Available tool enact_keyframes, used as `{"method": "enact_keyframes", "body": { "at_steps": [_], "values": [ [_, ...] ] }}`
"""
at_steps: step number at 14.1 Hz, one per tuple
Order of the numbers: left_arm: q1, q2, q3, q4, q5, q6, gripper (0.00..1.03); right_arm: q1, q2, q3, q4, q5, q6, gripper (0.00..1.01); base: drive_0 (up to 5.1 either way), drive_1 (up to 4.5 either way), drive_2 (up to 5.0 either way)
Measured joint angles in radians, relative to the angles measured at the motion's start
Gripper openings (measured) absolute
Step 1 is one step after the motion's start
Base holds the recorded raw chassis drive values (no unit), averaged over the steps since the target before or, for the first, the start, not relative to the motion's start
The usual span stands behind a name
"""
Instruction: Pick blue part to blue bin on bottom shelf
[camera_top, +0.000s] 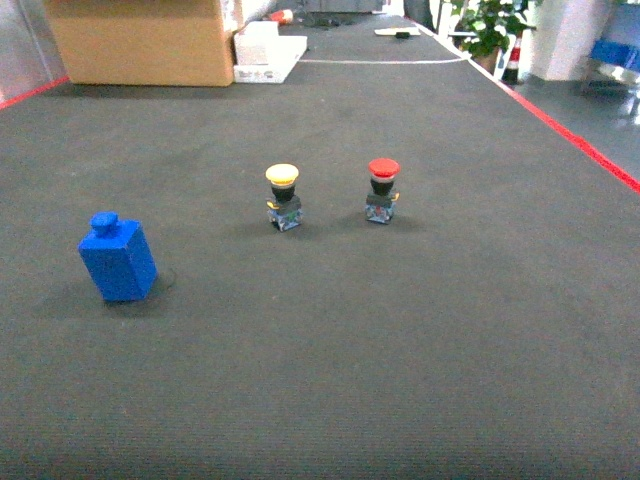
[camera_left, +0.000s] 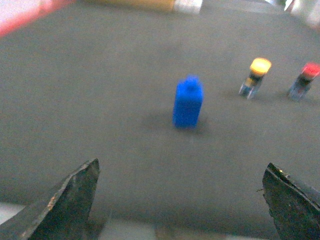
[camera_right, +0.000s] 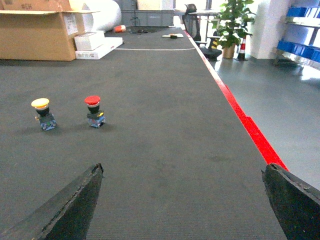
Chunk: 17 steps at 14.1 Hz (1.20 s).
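I am looking over a wide dark grey mat (camera_top: 400, 340) that covers the whole work surface, edged with a red line (camera_top: 570, 135) down its right side. At the far left end sits a big cardboard box (camera_top: 140, 40), with a flat white box (camera_top: 268, 52) just beside it. A potted plant (camera_right: 231, 20) stands past the far right corner, and blue bins (camera_right: 300, 47) show on a rack off to the right in my right wrist view.

The blue part (camera_top: 117, 258) stands upright on the mat at the left, well apart from everything else, tilted a little in my head view. To its right, near the middle, a yellow push button (camera_top: 283, 196) and a red push button (camera_top: 381, 189) stand side by side, apart from each other.

My left gripper (camera_left: 182, 200) has its fingers spread wide with nothing between them; the blue part lies ahead of it, centred in the gap and not touched. My right gripper (camera_right: 182, 200) is spread just as wide and holds nothing, with both buttons ahead to its left
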Motion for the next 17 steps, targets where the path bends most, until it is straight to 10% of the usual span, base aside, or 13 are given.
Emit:
{"method": "enact_keyframes", "body": {
  "at_steps": [1, 3, 6, 17],
  "values": [
    [-0.058, 0.120, 0.023, 0.023, -0.068, -0.060, 0.98, 0.000, 0.000, 0.000, 0.000, 0.000, 0.001, 0.98, 0.0, 0.00, 0.0],
    [-0.224, 0.728, 0.097, 0.581, -0.161, -0.092, 0.98, 0.000, 0.000, 0.000, 0.000, 0.000, 0.000, 0.98, 0.0, 0.00, 0.0],
    [-0.171, 1.284, 0.234, 0.991, -0.187, 0.002, 0.98, 0.000, 0.000, 0.000, 0.000, 0.000, 0.000, 0.98, 0.0, 0.00, 0.0],
    [-0.061, 1.952, 0.710, 1.044, -0.065, 0.081, 0.98, 0.000, 0.000, 0.000, 0.000, 0.000, 0.000, 0.98, 0.0, 0.00, 0.0]
  ]
}}
